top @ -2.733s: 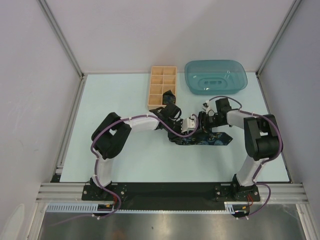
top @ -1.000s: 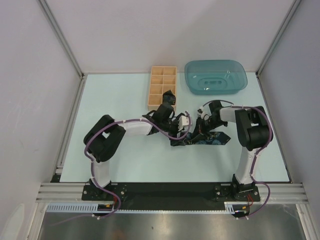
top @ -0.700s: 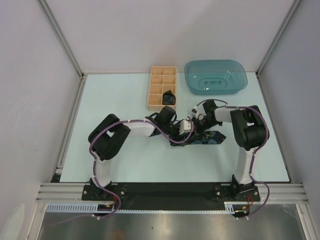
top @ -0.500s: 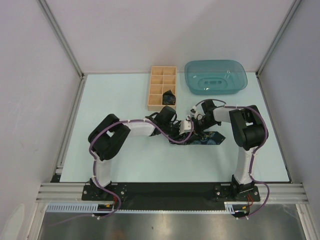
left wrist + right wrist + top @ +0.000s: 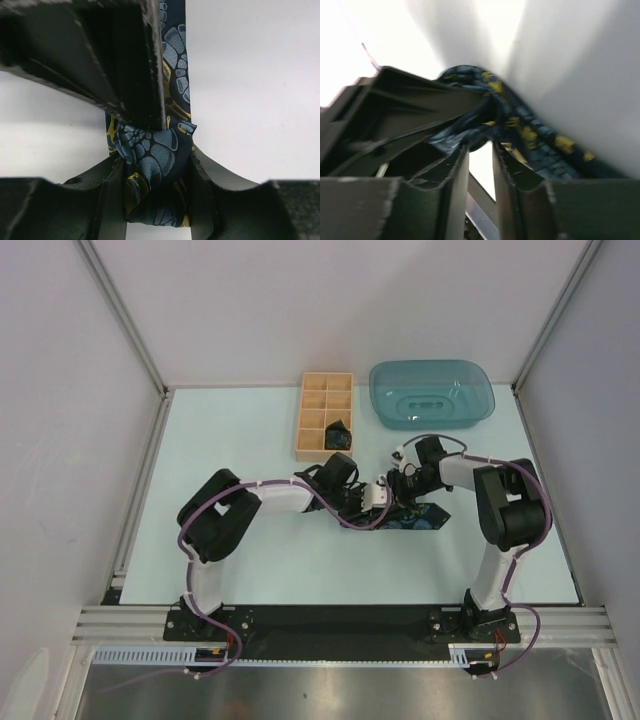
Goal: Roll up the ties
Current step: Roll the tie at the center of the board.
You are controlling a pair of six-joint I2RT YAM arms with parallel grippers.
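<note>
Tie (image 5: 159, 150) is soft, light, slick woven fabric with no stiffness; I expect the fold to slump loose if released. It sits bunched between the fingers of the left gripper (image 5: 154, 172), touching both. The flat strip runs straight ahead of that hand across the table (image 5: 250, 100). Left jaws are roughly half closed and gripping the fold. My call: hold across the bundle's full width, not an edge, or the layers slide apart.

Right gripper (image 5: 480, 152): jaws a narrow crack apart, bright table showing through the gap, nothing pinched that I can see. The tie humps up just past its tips. That view is blurred, so contact at the tips is unclear.

From above, both grippers cover the fold. Only the loose end (image 5: 425, 520) shows, just beside the right hand. I can't tell how many turns are wound. One rolled tie (image 5: 338, 434) sits in the wooden box (image 5: 327, 375), beyond the left hand.
</note>
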